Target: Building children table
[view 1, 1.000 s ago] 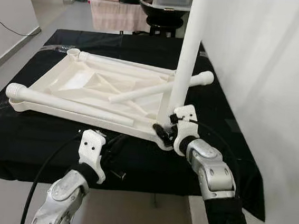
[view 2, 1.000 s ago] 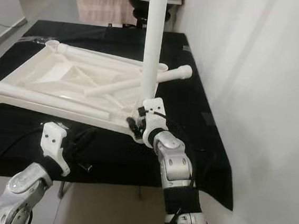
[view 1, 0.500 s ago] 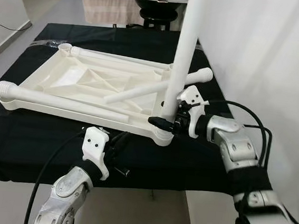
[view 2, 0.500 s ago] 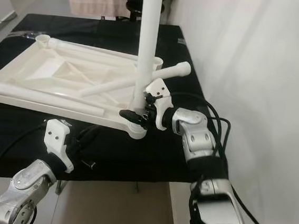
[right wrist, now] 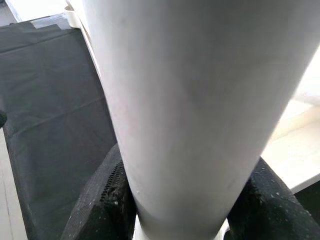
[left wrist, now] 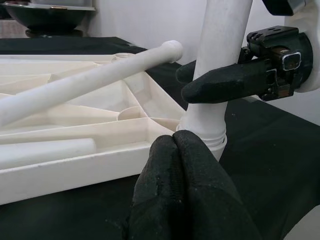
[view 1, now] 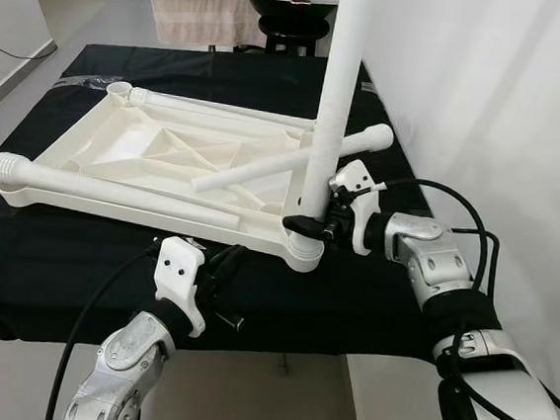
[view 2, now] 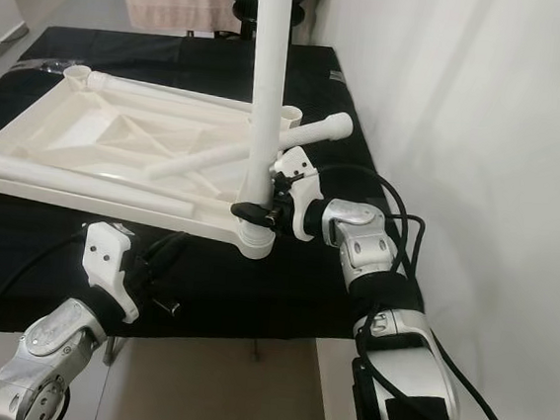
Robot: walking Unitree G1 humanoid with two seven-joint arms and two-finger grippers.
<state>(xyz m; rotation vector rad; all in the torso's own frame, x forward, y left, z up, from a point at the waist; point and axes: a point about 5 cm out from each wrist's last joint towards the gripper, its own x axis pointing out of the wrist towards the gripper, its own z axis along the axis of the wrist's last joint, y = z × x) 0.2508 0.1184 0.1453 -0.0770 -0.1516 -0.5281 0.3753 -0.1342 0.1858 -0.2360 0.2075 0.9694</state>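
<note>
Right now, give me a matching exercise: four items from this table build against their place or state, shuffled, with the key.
Items
1. upright leg
2. right gripper
3. left gripper
4. tabletop

Place or state
A. shut on nothing, low at the near edge of the black cloth
B. lying upside down, ribs facing up
C. standing in the near right corner socket
D. jaws clamped around the base of a white pole

Pairs: 1-C, 2-D, 3-A, 4-B
</note>
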